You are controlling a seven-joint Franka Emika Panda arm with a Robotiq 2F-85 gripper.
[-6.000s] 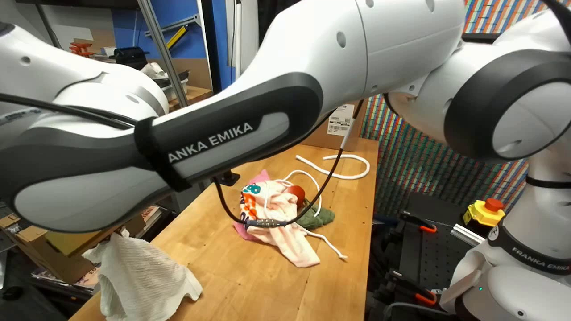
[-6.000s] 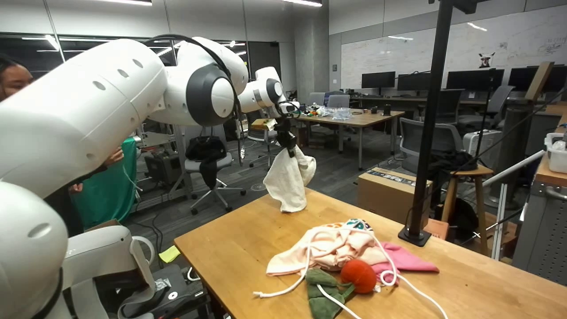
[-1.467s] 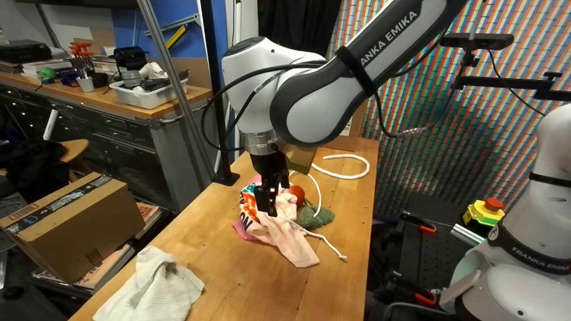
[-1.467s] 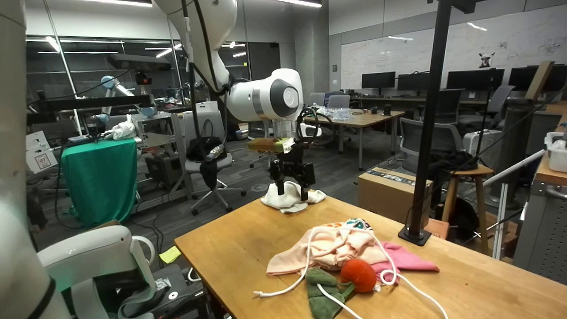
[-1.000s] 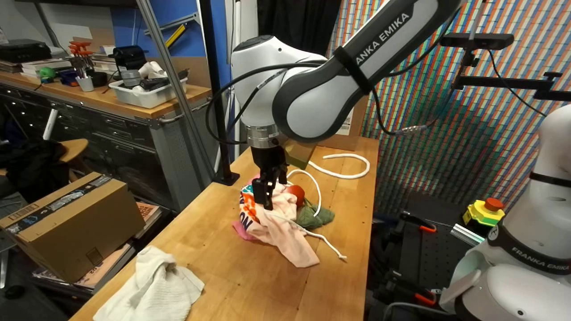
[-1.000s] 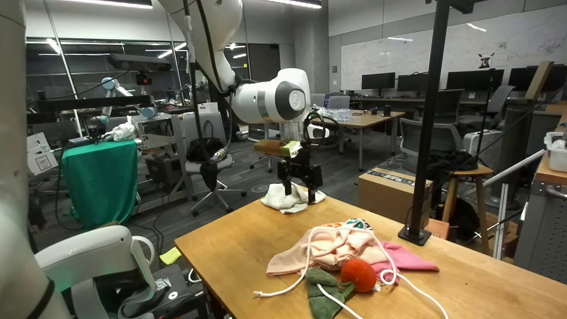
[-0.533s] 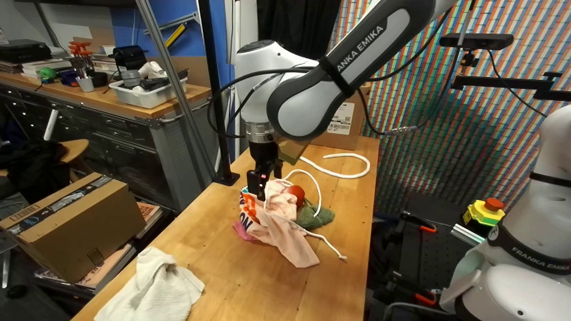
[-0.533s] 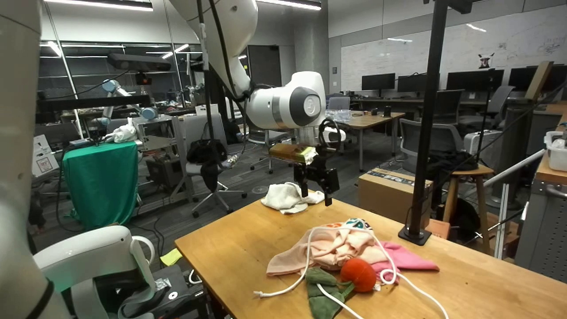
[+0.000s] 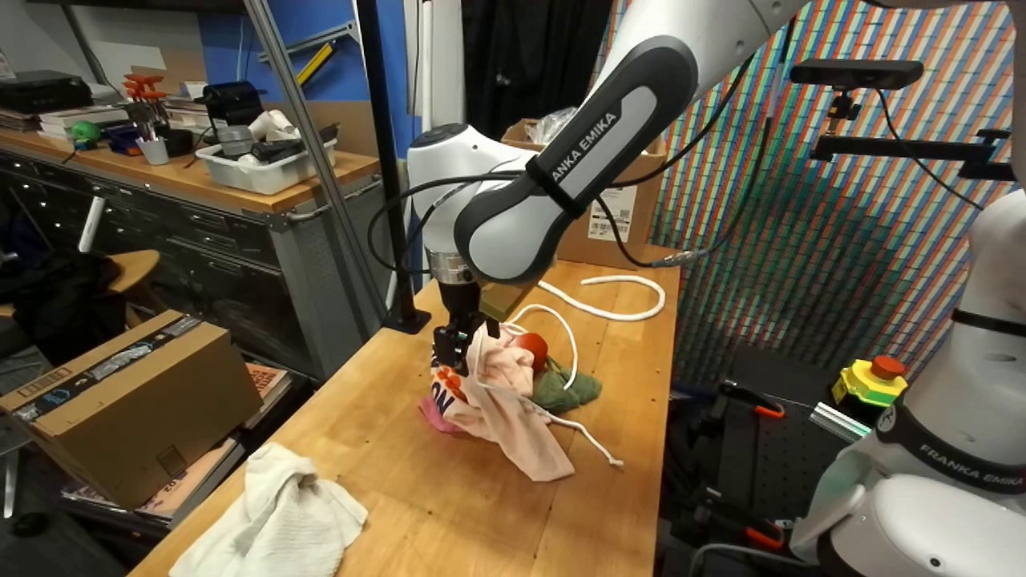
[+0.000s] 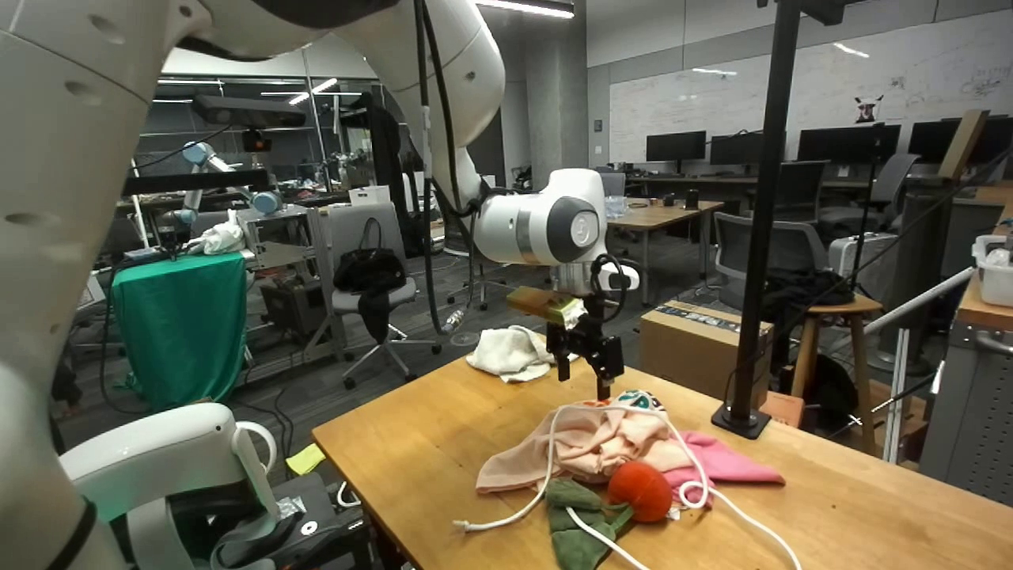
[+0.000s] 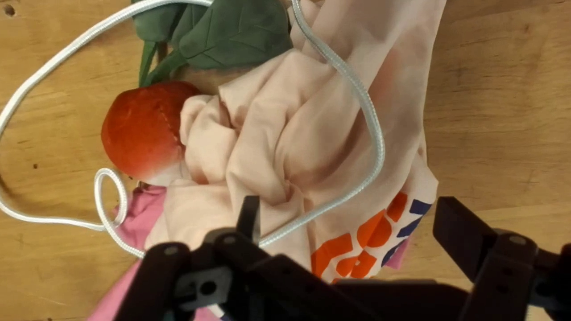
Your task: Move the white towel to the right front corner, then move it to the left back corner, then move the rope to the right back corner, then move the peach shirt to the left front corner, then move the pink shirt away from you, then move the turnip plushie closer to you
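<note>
In an exterior view the hand (image 10: 584,384) has moved lower and right, toward the peach shirt (image 10: 582,443).
It is spread apart and empty, presumably to straddle the rope (image 11: 377,136) looped over that shirt; the white towel (image 10: 508,353), likely delivered, lies at the far corner of the desk (image 10: 423,439).

Looks like a robotics lab w/ whiteboard (image 10: 712,103), monitors (image 10: 677,146), workbench (image 9: 184,183), e-stop btn (image 9: 887,368), 2nd robot arm (image 10: 199,153) in bkgd.

White rope (image 11: 378,141) lies across the crumpled peach shirt (image 11: 308,142) and turnip plushie (image 11: 142,129).
</note>
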